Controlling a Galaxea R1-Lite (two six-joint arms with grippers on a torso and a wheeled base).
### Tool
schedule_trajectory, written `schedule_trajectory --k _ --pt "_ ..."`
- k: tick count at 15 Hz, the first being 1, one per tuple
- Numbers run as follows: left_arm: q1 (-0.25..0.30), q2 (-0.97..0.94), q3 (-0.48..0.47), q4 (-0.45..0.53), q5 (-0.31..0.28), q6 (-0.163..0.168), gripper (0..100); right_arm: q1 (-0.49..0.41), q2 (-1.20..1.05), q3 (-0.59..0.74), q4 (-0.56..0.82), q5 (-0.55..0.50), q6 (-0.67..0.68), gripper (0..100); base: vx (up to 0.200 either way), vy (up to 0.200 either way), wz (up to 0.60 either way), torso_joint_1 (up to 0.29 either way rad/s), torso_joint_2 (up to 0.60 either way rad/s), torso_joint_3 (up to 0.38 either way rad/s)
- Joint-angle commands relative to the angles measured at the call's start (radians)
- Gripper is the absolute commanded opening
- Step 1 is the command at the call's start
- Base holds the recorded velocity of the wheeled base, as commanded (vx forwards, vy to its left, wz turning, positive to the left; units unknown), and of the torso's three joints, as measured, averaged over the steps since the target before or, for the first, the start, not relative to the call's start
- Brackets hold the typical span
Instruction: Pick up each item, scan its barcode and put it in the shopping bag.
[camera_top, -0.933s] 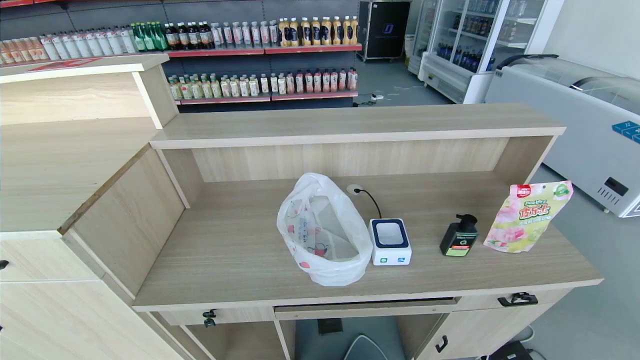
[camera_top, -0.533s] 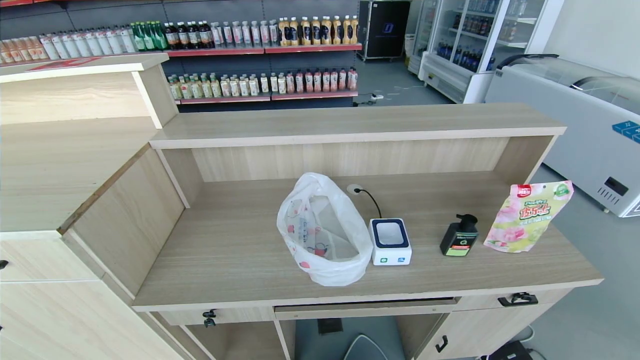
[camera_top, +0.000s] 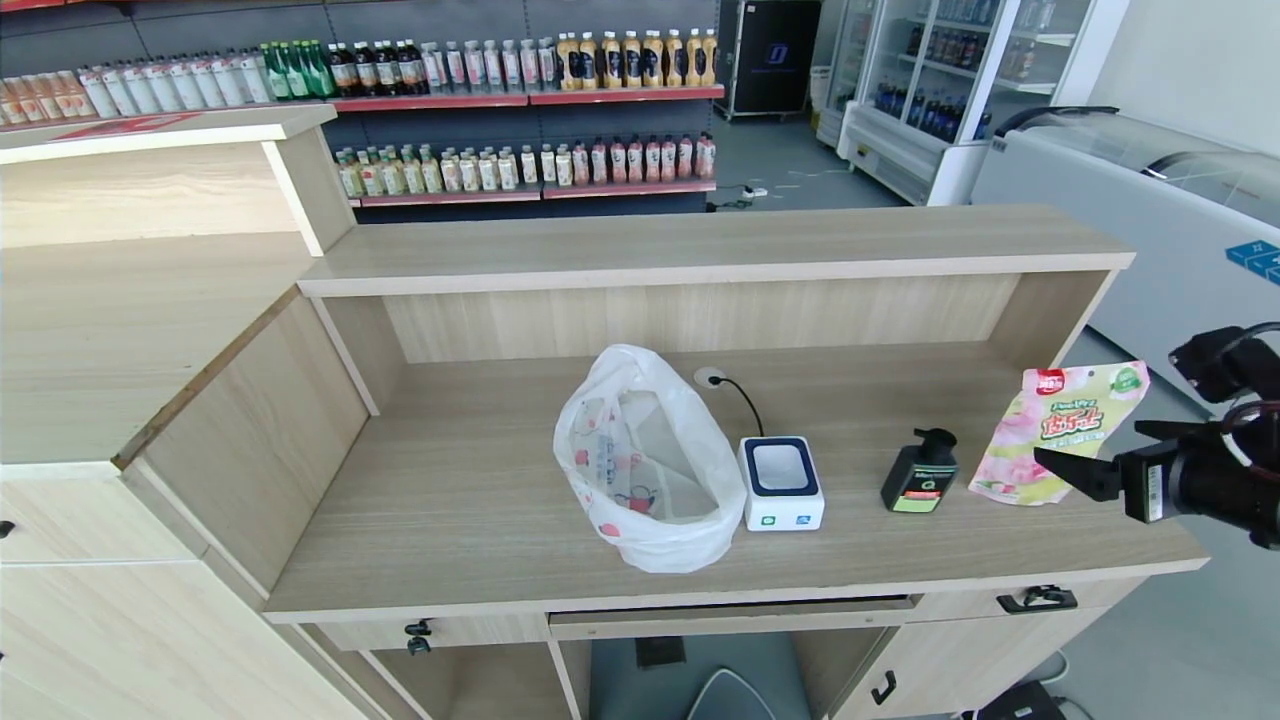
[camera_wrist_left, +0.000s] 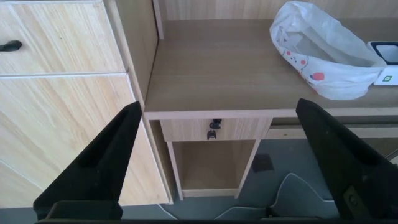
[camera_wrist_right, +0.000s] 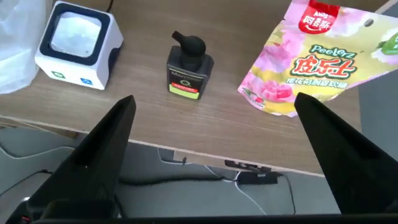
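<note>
Counter (camera_top: 480, 500): shopping bag (camera_top: 645, 460) left of scanner (camera_top: 780, 482), pump bottle (camera_top: 920, 472) and snack pouch (camera_top: 1060, 430) right; left gripper (camera_wrist_left: 219, 104), right gripper (camera_top: 1086, 441) spread wide.

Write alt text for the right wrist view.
The open right gripper hovers near a wooden counter, facing a black pump bottle that stands between a white scanner and a pink-and-green pouch.

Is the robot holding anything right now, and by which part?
Nothing. The left claw and the right claw are open and empty; the bottle and snack bag sit on the counter.
</note>
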Motion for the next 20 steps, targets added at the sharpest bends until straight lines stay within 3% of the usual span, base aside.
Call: schedule_trajectory --k 1,3,7,9,13,20 --pt "0.001 0.002 0.000 0.000 0.000 0.000 100 -0.058 0.343 -0.077 -0.152 0.101 -0.156 100 0.000 0.000 0.00 0.000 0.00 0.000" --pt "0.001 0.002 0.000 0.000 0.000 0.000 100 -0.075 0.430 -0.120 -0.216 0.146 -0.231 100 0.000 0.000 0.00 0.000 0.00 0.000" --pt "0.001 0.002 0.000 0.000 0.000 0.000 100 -0.144 0.544 -0.197 -0.210 0.159 -0.399 100 0.000 0.000 0.00 0.000 0.00 0.000" --pt "0.001 0.002 0.000 0.000 0.000 0.000 100 -0.141 0.587 -0.218 -0.214 0.170 -0.405 100 0.000 0.000 0.00 0.000 0.00 0.000" --pt "0.001 0.002 0.000 0.000 0.000 0.000 100 -0.100 0.683 -0.295 -0.213 0.317 -0.405 100 0.000 0.000 0.00 0.000 0.00 0.000" --pt "0.001 0.002 0.000 0.000 0.000 0.000 100 -0.040 0.783 -0.419 -0.210 0.422 -0.405 100 0.000 0.000 0.00 0.000 0.00 0.000"
